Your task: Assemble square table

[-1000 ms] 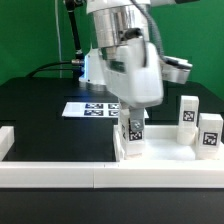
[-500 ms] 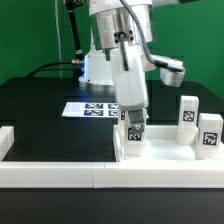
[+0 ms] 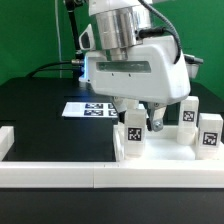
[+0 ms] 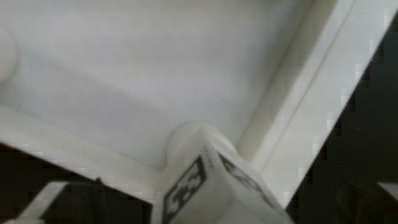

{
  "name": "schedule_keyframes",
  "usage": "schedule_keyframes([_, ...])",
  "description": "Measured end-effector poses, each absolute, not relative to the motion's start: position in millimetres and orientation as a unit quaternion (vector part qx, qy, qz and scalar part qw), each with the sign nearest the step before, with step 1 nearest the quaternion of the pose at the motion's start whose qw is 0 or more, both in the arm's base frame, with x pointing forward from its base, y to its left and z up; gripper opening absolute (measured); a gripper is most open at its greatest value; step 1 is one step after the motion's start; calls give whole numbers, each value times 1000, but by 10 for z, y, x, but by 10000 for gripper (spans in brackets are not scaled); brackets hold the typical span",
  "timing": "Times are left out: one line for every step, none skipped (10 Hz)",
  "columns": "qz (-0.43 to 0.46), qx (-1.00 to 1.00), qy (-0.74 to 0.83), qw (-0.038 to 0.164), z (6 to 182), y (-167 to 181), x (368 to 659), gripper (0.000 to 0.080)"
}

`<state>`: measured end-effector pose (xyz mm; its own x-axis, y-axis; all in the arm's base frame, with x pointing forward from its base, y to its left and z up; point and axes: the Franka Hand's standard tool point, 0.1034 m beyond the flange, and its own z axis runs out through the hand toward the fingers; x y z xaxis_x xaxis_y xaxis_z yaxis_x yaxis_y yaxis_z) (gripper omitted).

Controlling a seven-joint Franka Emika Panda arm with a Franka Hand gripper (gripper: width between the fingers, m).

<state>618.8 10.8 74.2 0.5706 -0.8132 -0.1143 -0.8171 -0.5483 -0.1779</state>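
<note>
- Rotated since the earlier exterior views: gripper (image 3: 140, 113), turned about its vertical axis so its broad white body faced the camera, where before only its narrow side showed; remained low over the same leg.
- Unchanged in place: leg (image 3: 133, 131) under the gripper, standing upright on the tabletop panel (image 3: 160, 152), and two more legs (image 3: 188, 115) (image 3: 209, 133) at the exterior view's right.
- The gripper was open, not closed on the leg; fingers visible apart below the hand body in the exterior view and not shown in the wrist view.
- Judged light and rigid: hard white plastic throughout, unlikely to bend or crush, but smooth and probably slippery under metal fingers.
- Best held, by judgement, across the leg's two flat opposite sides near the upper half, keeping it upright; the panel itself too wide to pinch except at its raised rim.
- Appeared as a short white block with a black-and-white square tag on the face towards the camera; in the wrist view, leg (image 4: 210, 180) seen close, tag partly visible, standing in the panel's recess beside the raised rim (image 4: 302, 90).
- Lay flat on the black worktop (image 3: 40, 110), just behind the low white border rail (image 3: 60, 172), with the marker board (image 3: 88, 108) further back.
</note>
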Motion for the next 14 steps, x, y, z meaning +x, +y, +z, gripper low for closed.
schedule_keyframes([6, -894, 436, 106, 742, 108, 6189, 648])
schedule_keyframes([3, -911, 400, 103, 742, 107, 6186, 649])
schedule_keyframes([-2, -947, 311, 87, 757, 102, 6187, 649])
schedule_keyframes([-9, -968, 236, 80, 762, 70, 6194, 649])
schedule_keyframes([-13, -981, 175, 77, 742, 13, 6187, 649])
schedule_keyframes([-14, -986, 148, 76, 724, -26, 6182, 649])
schedule_keyframes([-14, -986, 151, 76, 726, -11, 6183, 649])
schedule_keyframes([-13, -984, 160, 76, 725, -8, 6182, 649])
schedule_keyframes([-13, -984, 160, 76, 724, -13, 6182, 516])
schedule_keyframes([-11, -979, 186, 78, 724, -5, 6182, 516])
schedule_keyframes([-8, -970, 229, 79, 723, 3, 6182, 297])
schedule_keyframes([-6, -964, 254, 79, 723, 4, 6182, 297])
schedule_keyframes([-3, -955, 286, 80, 724, 8, 6183, 285])
schedule_keyframes([-1, -944, 320, 81, 725, 10, 6185, 285])
